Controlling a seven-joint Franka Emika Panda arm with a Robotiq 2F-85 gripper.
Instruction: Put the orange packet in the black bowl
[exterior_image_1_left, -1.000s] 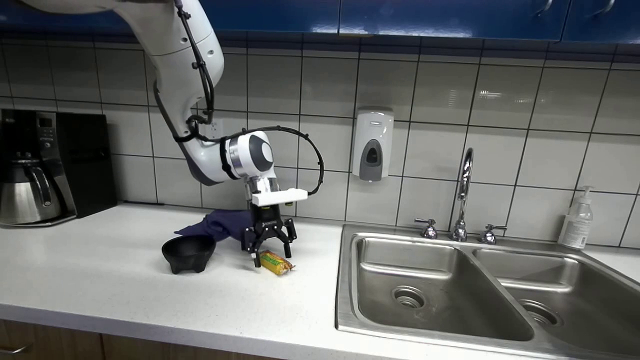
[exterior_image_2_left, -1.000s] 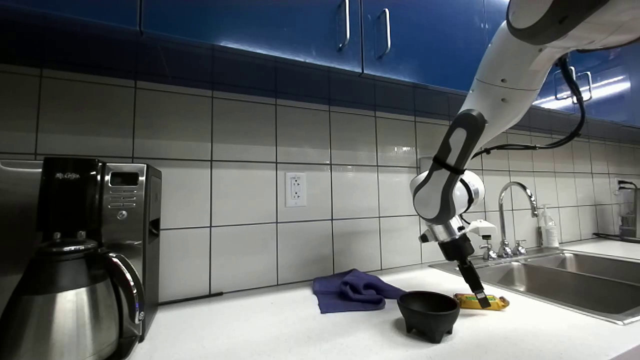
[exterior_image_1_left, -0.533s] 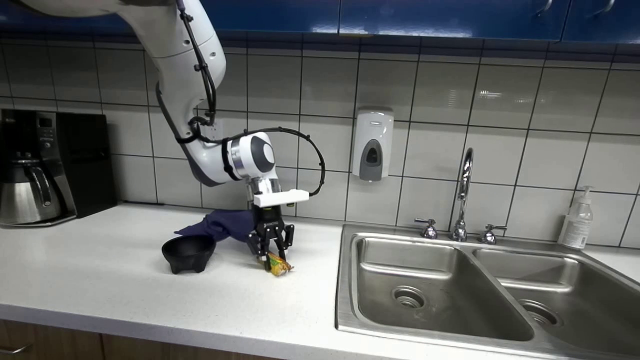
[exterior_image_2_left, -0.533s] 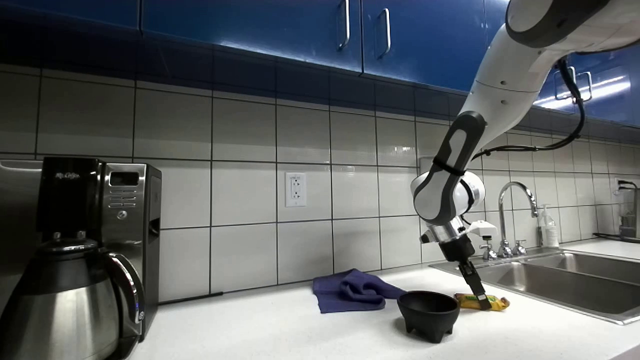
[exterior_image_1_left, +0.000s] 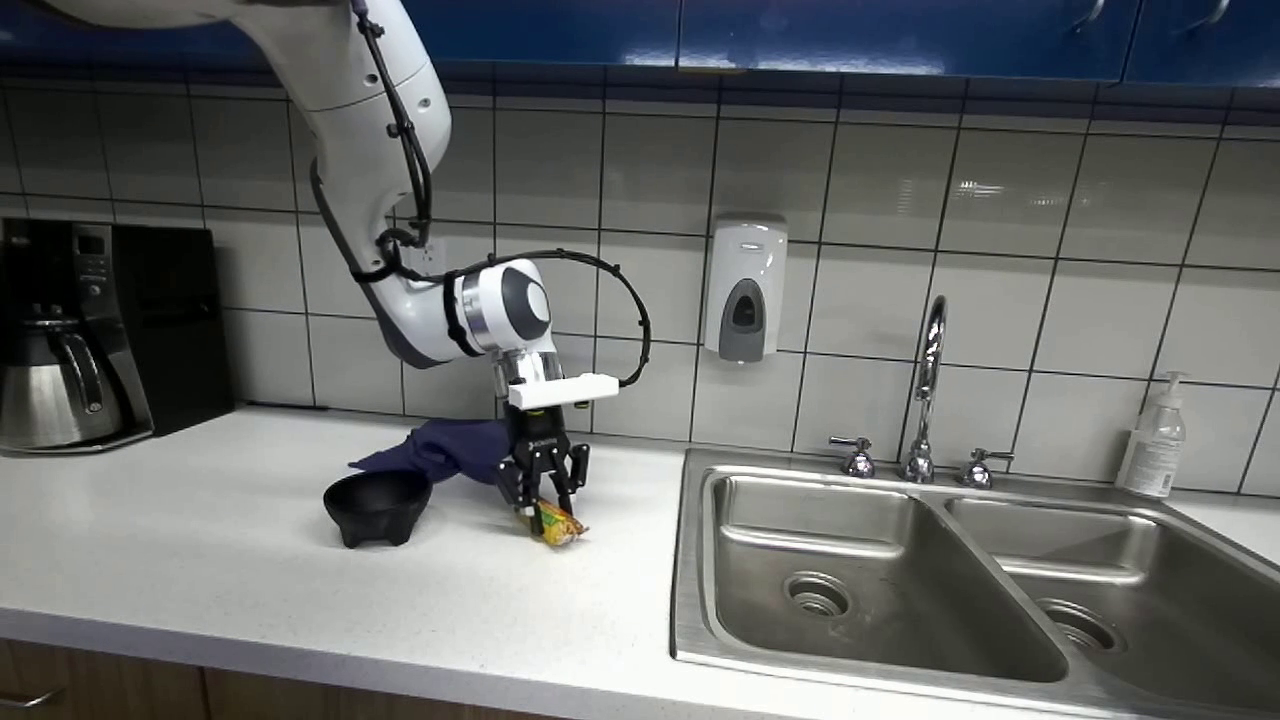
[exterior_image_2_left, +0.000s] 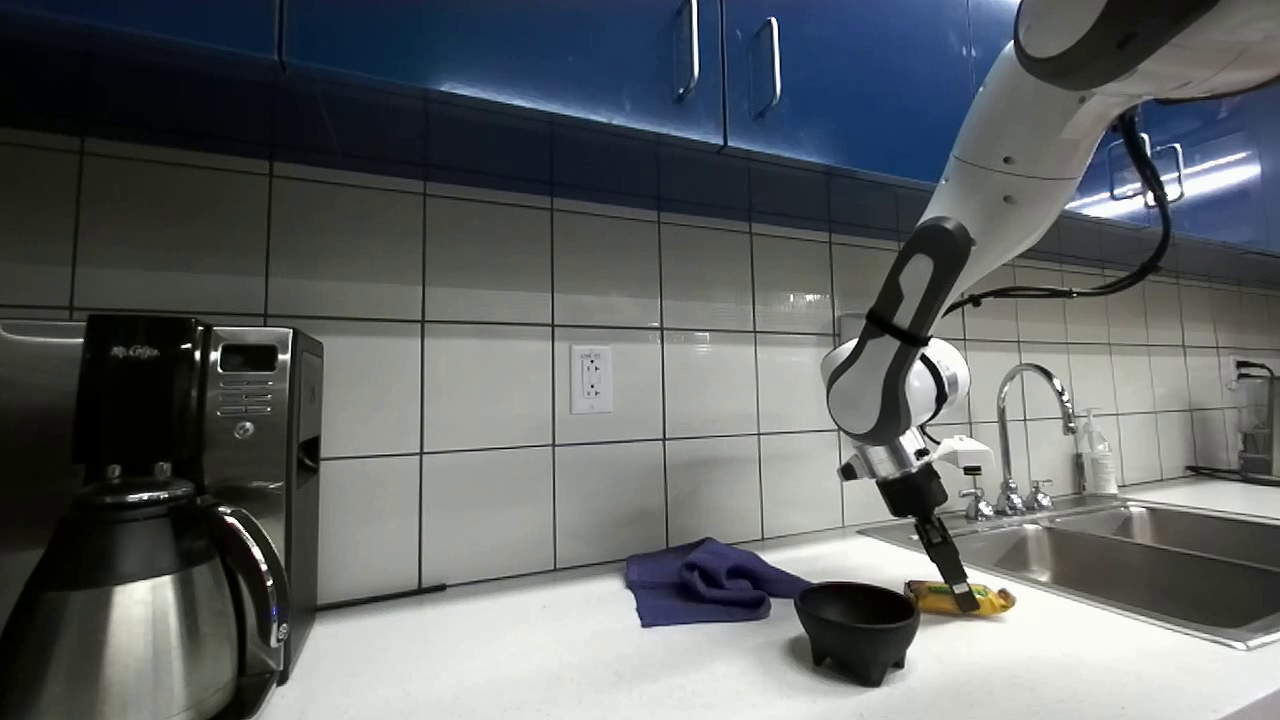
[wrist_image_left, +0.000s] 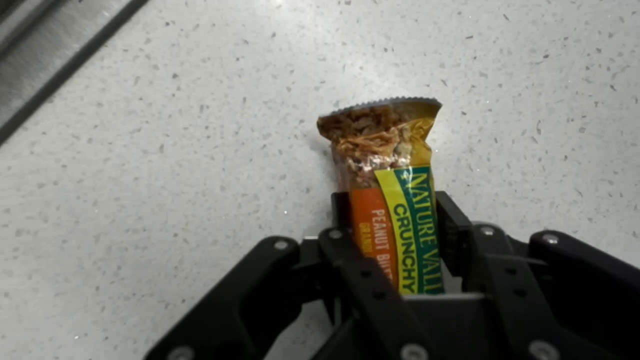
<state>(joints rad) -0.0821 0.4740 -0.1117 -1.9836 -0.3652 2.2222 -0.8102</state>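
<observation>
The orange packet (wrist_image_left: 380, 155), a snack bar in an orange, yellow and green wrapper, sits between the fingers of my gripper (wrist_image_left: 395, 215), which press on both its long sides in the wrist view. In an exterior view my gripper (exterior_image_1_left: 553, 516) points down with the packet (exterior_image_1_left: 566, 530) in its grip. It is at or barely above the counter; I cannot tell if its underside still touches. The black bowl (exterior_image_1_left: 377, 508), footed and upright, stands a short way to the left there. In an exterior view the bowl (exterior_image_2_left: 857, 635) is in front and left of the packet (exterior_image_2_left: 990, 600).
A crumpled purple cloth (exterior_image_1_left: 440, 450) lies behind the bowl and gripper, near the tiled wall. The steel sink (exterior_image_1_left: 690, 560) with its tap (exterior_image_1_left: 930, 380) borders the counter (exterior_image_1_left: 250, 560) on the right. A coffee maker (exterior_image_2_left: 250, 400) stands at the far left.
The jaws have come together from wide apart onto the packet's sides. Over the last half second gripper and packet have risen very slightly. The bowl has not moved.
</observation>
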